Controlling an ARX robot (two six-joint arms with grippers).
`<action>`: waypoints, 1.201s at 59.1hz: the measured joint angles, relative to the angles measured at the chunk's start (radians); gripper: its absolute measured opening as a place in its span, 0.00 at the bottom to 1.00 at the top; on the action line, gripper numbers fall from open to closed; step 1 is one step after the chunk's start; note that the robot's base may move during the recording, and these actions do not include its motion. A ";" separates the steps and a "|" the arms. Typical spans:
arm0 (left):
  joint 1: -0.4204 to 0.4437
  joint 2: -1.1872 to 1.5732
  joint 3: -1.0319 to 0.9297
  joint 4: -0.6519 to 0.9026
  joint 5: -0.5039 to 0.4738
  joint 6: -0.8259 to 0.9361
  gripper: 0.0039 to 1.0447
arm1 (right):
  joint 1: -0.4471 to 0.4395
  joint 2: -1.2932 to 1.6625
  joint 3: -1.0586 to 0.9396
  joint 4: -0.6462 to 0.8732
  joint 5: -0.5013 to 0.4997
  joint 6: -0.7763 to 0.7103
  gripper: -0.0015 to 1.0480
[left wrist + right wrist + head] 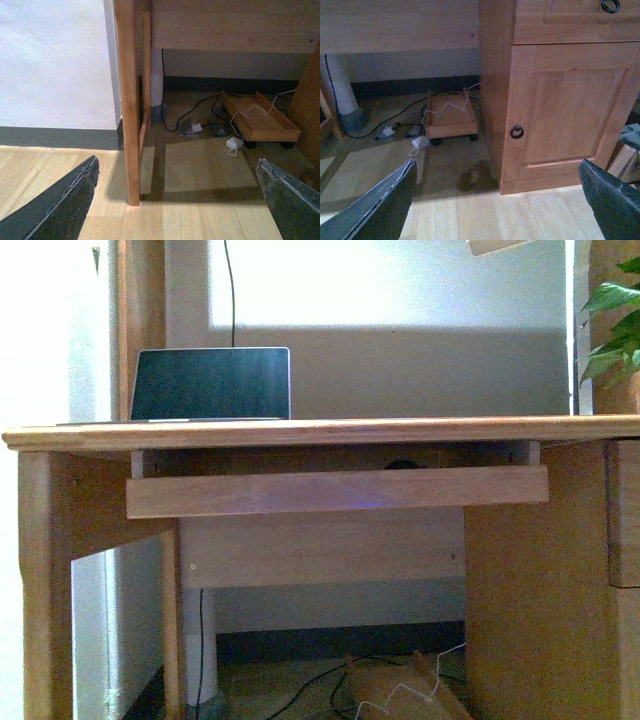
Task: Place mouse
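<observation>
Beginning at the left end of the desk [300,430]: holding the left gripper [177,162] low beside the desk's left leg [127,110], with fingers spread wide and gripping nothing. Risking a knock against that leg, or against the underside of the desk top, when lifting from so low. Noting the laptop [210,384] standing open on the desk top toward its left end, and risking a bump on its screen if setting anything down close by. Passing on to the keyboard tray [335,492] hanging just under the desk top. Spotting a small dark dome, probably the mouse [402,464], peeking over the tray's front rail right of the desk's middle, mostly hidden. Expecting the worst trouble here: squeezing open fingers into the thin slot between desk top and tray, scraping either board, or shoving the mouse deeper under the desk instead of closing round it. Judging the smooth domed shell as likely to be slipping out of a shallow pinch. Holding the right gripper [497,162] low before the desk's right-hand cabinet door [570,120], with fingers likewise wide apart and empty, and risking a snag on the ring handle [516,132] while rising. Ending at the plant [612,335] by the desk's right end, risking a brush with its leaves when swinging wide
</observation>
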 joint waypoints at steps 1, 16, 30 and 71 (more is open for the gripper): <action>0.000 0.000 0.000 0.000 -0.001 0.000 0.93 | 0.000 0.000 0.000 0.000 0.000 0.000 0.93; 0.000 0.000 0.000 0.000 -0.001 0.000 0.93 | 0.000 0.001 0.000 0.000 0.000 0.000 0.93; 0.000 0.000 0.000 0.000 -0.001 0.000 0.93 | 0.000 0.000 0.000 0.000 0.001 0.000 0.93; 0.000 0.000 0.000 0.000 -0.001 0.000 0.93 | 0.000 0.000 0.000 0.000 0.000 0.000 0.93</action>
